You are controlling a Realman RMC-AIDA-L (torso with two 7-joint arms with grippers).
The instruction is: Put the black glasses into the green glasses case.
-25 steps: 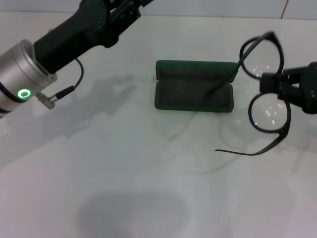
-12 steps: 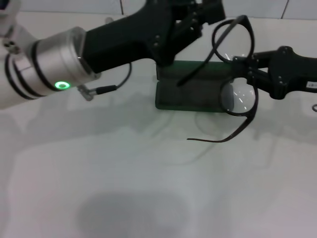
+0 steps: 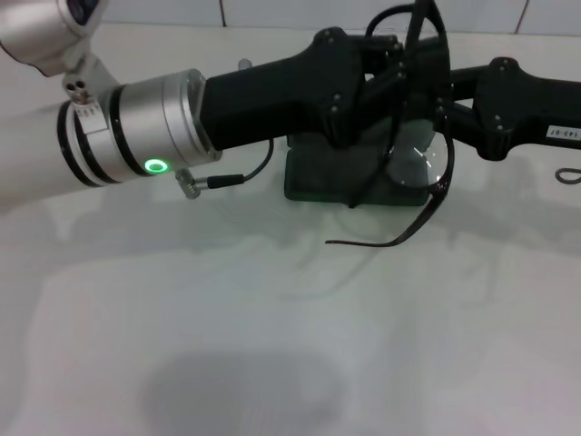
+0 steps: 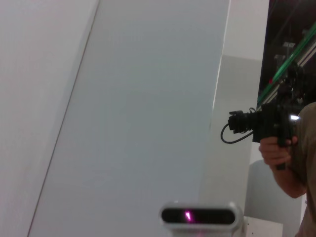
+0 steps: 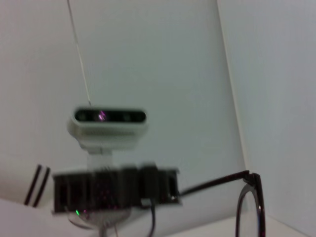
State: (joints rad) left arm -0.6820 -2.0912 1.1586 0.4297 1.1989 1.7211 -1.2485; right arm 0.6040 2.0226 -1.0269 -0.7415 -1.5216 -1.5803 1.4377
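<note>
The black glasses (image 3: 425, 162) hang tilted in the air just above the green glasses case (image 3: 318, 180), one temple arm curving down toward the table in front of it. My right gripper (image 3: 447, 104) comes in from the right and is shut on the frame near the bridge. My left gripper (image 3: 408, 73) reaches across from the left and meets the glasses at their upper lens; its black body hides much of the open case's lid. In the right wrist view one lens and a temple of the black glasses (image 5: 249, 210) show at the edge.
The white table (image 3: 272, 345) lies bare in front of the case. A cable (image 3: 245, 177) loops under my left wrist cuff. The left wrist view faces a wall and a person holding a camera (image 4: 276, 131).
My right gripper has carried the glasses left to above the case. My left arm has swung right and back until its gripper reaches the glasses.
</note>
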